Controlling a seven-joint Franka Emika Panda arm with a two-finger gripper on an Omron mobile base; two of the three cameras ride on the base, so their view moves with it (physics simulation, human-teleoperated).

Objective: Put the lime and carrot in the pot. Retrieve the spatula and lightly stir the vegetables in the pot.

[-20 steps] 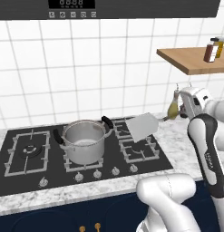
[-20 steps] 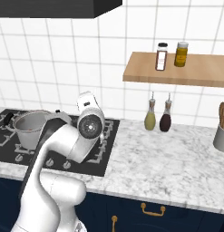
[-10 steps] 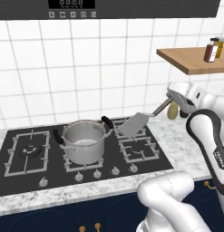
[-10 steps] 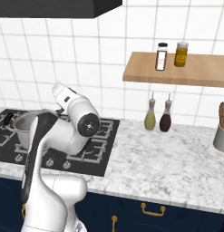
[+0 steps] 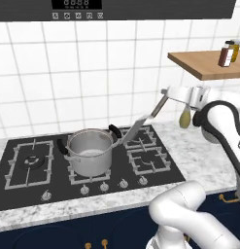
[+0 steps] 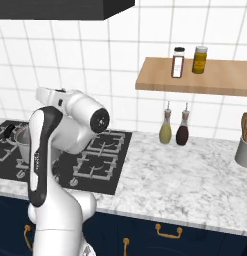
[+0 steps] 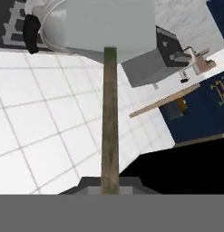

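My gripper (image 5: 166, 92) is clamped on the spatula's (image 5: 141, 123) handle end, up and to the right of the pot (image 5: 89, 151). The blade hangs just beside the pot's right rim, not yet inside. I judge the fetching done and the stirring left. Whether the lime and carrot lie in the pot I can't tell; neither shows clearly inside. The hand view looks down the handle (image 7: 109, 118) to the blade above the pot (image 7: 54, 27). The right base view adds 2 bottles (image 6: 174, 128) well right of it.
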